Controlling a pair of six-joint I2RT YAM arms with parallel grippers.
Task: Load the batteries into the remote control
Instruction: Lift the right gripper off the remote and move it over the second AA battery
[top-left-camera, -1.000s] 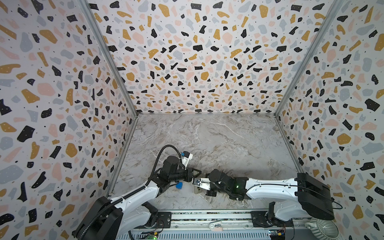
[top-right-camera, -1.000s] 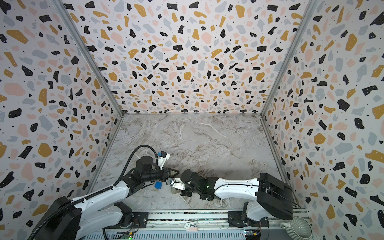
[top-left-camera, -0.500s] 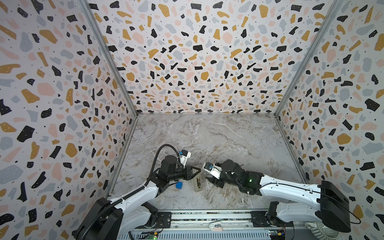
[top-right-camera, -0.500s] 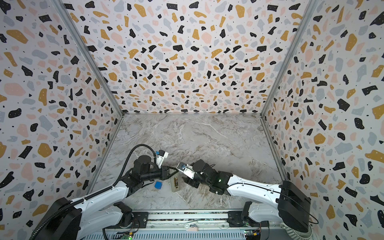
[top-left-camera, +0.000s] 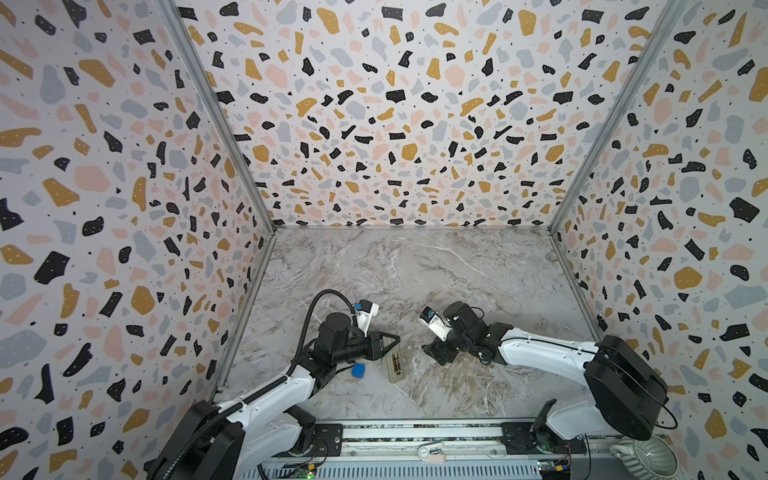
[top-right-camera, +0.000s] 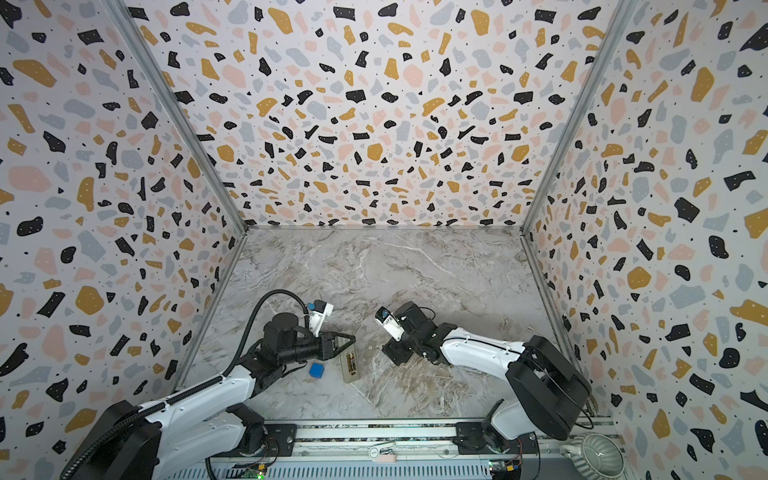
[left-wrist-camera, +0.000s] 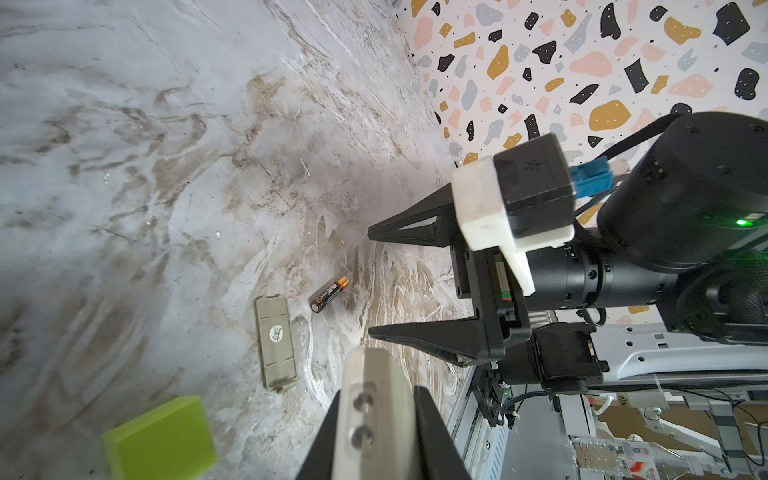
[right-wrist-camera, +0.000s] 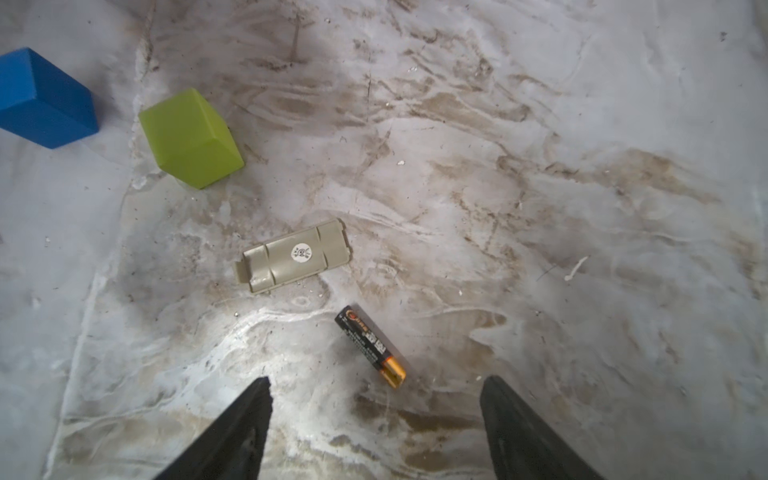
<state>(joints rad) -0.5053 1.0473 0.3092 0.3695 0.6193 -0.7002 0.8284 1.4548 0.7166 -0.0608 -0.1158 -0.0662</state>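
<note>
The remote control (top-left-camera: 395, 366) (top-right-camera: 350, 366) is held back-up above the front of the table, with a dark and gold battery in its recess. My left gripper (top-left-camera: 395, 337) (left-wrist-camera: 378, 390) is shut on the remote's beige end (left-wrist-camera: 376, 415). A second battery (left-wrist-camera: 329, 294) (right-wrist-camera: 371, 347), black with a gold end, lies loose on the marble. My right gripper (right-wrist-camera: 376, 380) (top-left-camera: 432, 353) (left-wrist-camera: 369, 282) hovers over it, open and empty; the battery lies just ahead of the gap between its fingers. In both top views this loose battery is hidden.
The beige battery cover (right-wrist-camera: 295, 255) (left-wrist-camera: 276, 343) (top-left-camera: 409, 348) lies beside the loose battery. A green cube (right-wrist-camera: 191, 139) (left-wrist-camera: 160, 436) and a blue cube (right-wrist-camera: 41, 99) (top-left-camera: 358, 370) sit close to the left arm. Patterned walls enclose the table on three sides.
My right gripper has opened and pulled back to the right, away from the remote, and now hangs over the loose battery. The left gripper has stayed put.
</note>
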